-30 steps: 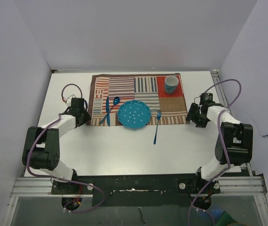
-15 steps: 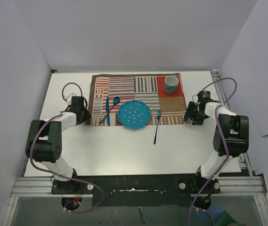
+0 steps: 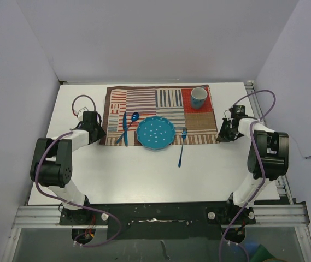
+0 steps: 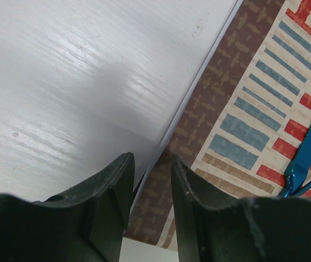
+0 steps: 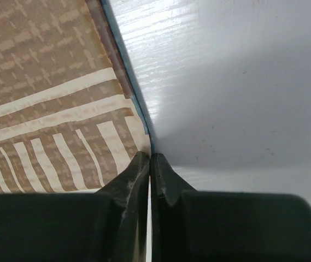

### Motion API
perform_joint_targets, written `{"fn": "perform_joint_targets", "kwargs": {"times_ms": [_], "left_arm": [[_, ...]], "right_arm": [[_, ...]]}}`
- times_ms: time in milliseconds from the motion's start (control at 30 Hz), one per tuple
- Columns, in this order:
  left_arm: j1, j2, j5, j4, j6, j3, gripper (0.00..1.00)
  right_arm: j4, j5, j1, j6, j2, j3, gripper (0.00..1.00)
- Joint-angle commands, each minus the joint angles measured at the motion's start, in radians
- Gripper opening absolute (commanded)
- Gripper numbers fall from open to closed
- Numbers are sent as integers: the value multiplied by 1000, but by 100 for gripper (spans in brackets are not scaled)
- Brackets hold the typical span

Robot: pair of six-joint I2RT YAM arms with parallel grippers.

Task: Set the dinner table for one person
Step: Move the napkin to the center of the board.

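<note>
The white dinner table (image 3: 144, 174) carries a striped patchwork cloth mat (image 3: 144, 98). On the mat lie a blue knife (image 3: 125, 128), a blue spoon (image 3: 132, 121), a teal dotted plate (image 3: 155, 132) and a blue-and-white cup (image 3: 198, 97). A blue fork (image 3: 181, 147) lies half off the mat's front edge. My left gripper (image 4: 151, 164) is open, its jaws astride the mat's left edge (image 4: 199, 131) near the front corner. My right gripper (image 5: 151, 159) is shut, its tips pinching the mat's right edge (image 5: 119, 82) near the front corner.
Aluminium rails (image 3: 283, 188) run along the table's right and near sides, and grey walls close in the other sides. Purple cables loop over both arms. In the left wrist view the knife's blade (image 4: 308, 147) lies just right of my fingers.
The right gripper has shut on the mat's right edge after edging toward it. The left arm's elbow swung in earlier, and its jaws narrowed slightly around the left edge.
</note>
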Motion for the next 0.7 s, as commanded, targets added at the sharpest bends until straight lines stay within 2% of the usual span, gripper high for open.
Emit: {"fn": "perform_joint_targets", "kwargs": {"times_ms": [0,333,367,433,467,667], "left_arm": [[7,2,30,13,-5,-17,32],[7,-26,58,16,-16,-30,31],[7,-30,63,17,-17,-33,29],[7,-34,65,13,-17,-35,8],[7,-35,68,6,-18,-34,2],[7,-49,71,-5,-23,-47,0]], "right_arm": [[20,-81,13,3,-8,-31,0],[14,-81,16,1,-82,-85,0],[14,-83,15,0,-82,-87,0],[13,-86,15,0,-82,-88,0],[12,-87,16,0,-80,-89,0],[11,-89,16,-2,-82,-87,0]]}}
